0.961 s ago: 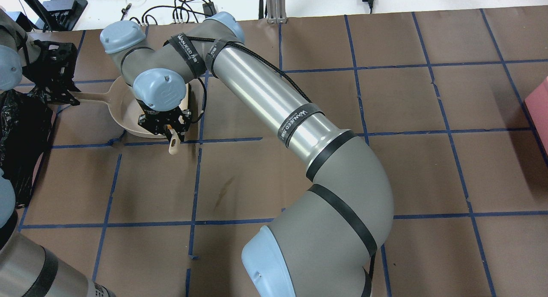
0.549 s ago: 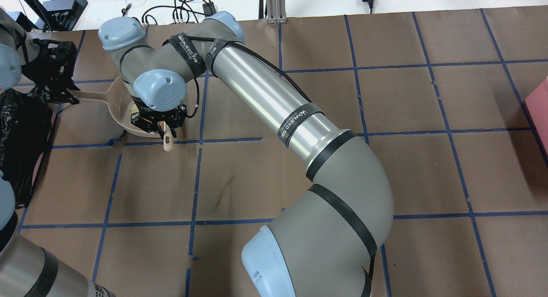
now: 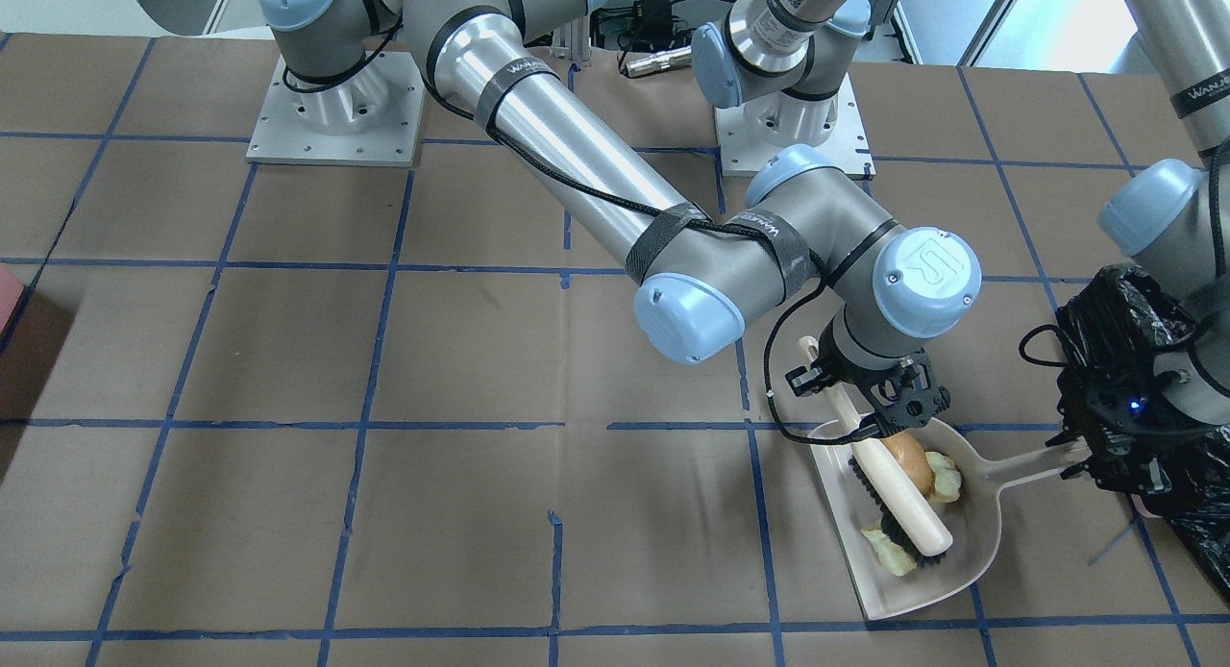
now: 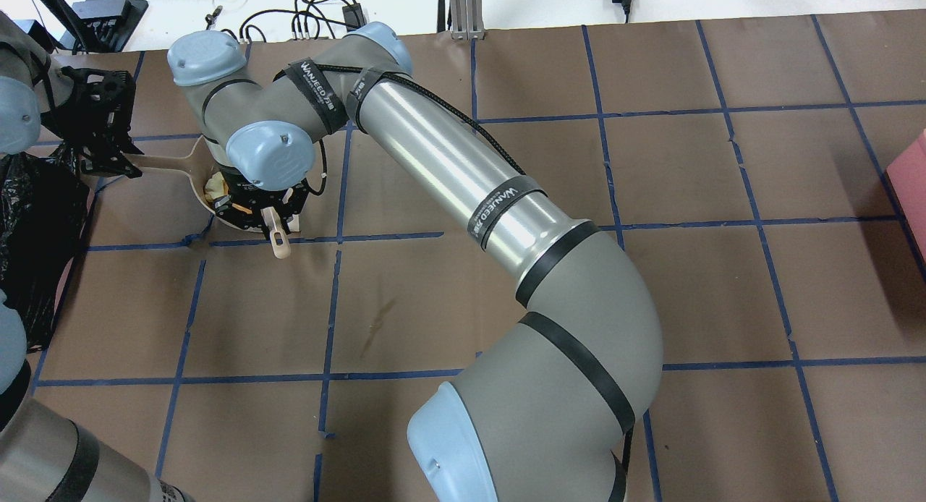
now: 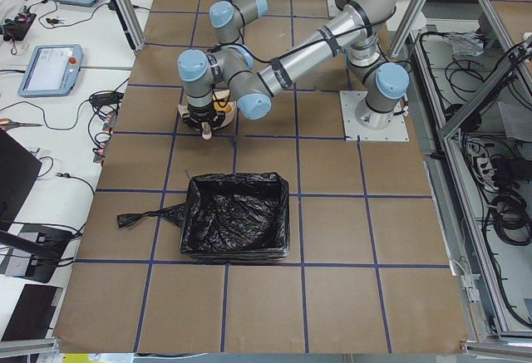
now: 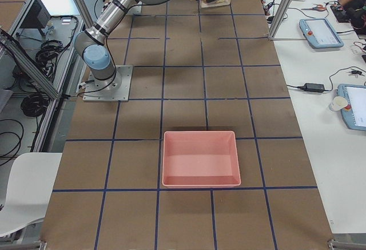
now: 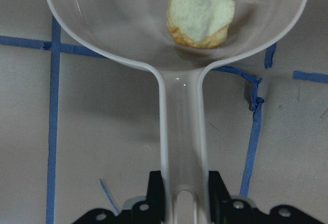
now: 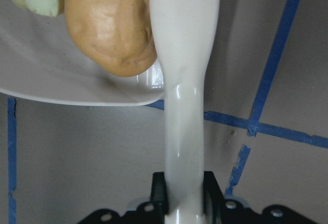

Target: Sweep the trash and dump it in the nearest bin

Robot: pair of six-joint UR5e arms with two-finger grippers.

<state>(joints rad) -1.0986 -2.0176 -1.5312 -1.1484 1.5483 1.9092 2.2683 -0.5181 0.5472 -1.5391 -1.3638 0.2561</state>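
The right gripper [image 3: 870, 419] is clamped tight on the brush [image 3: 901, 494], which lies in the dustpan [image 3: 972, 537]. The trash is inside the pan: the potato [image 3: 909, 457] at twelve o'clock and the bread chunks [image 3: 946, 477], one seemingly at seven. The left gripper [image 3: 1078, 453] pinches the pan's handle. The bin [image 3: 1119, 326] stands at two o'clock.

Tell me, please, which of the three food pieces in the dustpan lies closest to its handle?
The bread chunk beside the potato-like lump, at the handle end; the other chunk lies near the open lip.
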